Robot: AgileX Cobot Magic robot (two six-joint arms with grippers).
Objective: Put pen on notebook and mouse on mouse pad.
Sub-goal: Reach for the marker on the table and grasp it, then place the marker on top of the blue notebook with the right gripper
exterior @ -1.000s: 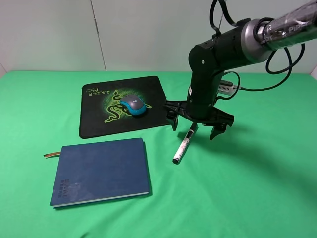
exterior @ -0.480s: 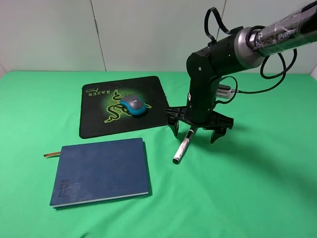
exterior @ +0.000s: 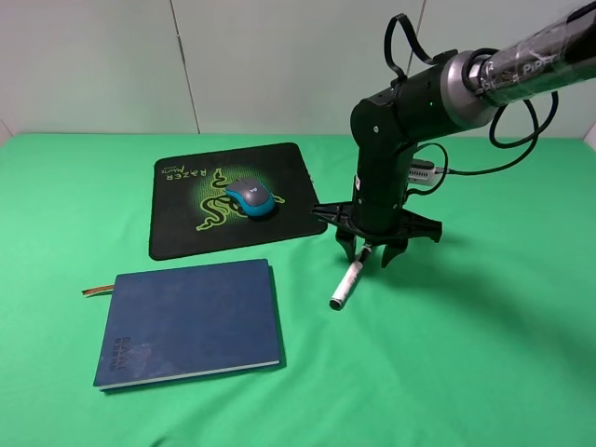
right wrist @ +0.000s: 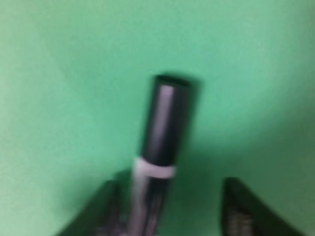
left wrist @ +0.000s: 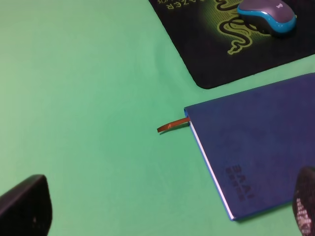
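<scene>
The white pen (exterior: 347, 279) with a black cap lies on the green cloth, right of the notebook (exterior: 191, 321). Its upper end sits between the fingers of my right gripper (exterior: 370, 251), which points down over it. In the right wrist view the pen (right wrist: 160, 147) is blurred; one finger (right wrist: 109, 209) is against it and the other finger (right wrist: 241, 211) stands apart, so the jaws are still open. The grey and teal mouse (exterior: 251, 197) rests on the black mouse pad (exterior: 182, 237). My left gripper (left wrist: 165, 209) is open above the cloth beside the blue notebook (left wrist: 256, 147), holding nothing.
A tan ribbon bookmark (left wrist: 172, 125) sticks out of the notebook's far corner. The mouse (left wrist: 268, 14) and mouse pad (left wrist: 211, 59) lie beyond the notebook in the left wrist view. Green cloth covers the table, and a pale wall stands behind it.
The right gripper's jaws have narrowed from wide apart to close around the pen's upper end. The pen has shifted slightly to the right. Mouse and notebook are unmoved.
</scene>
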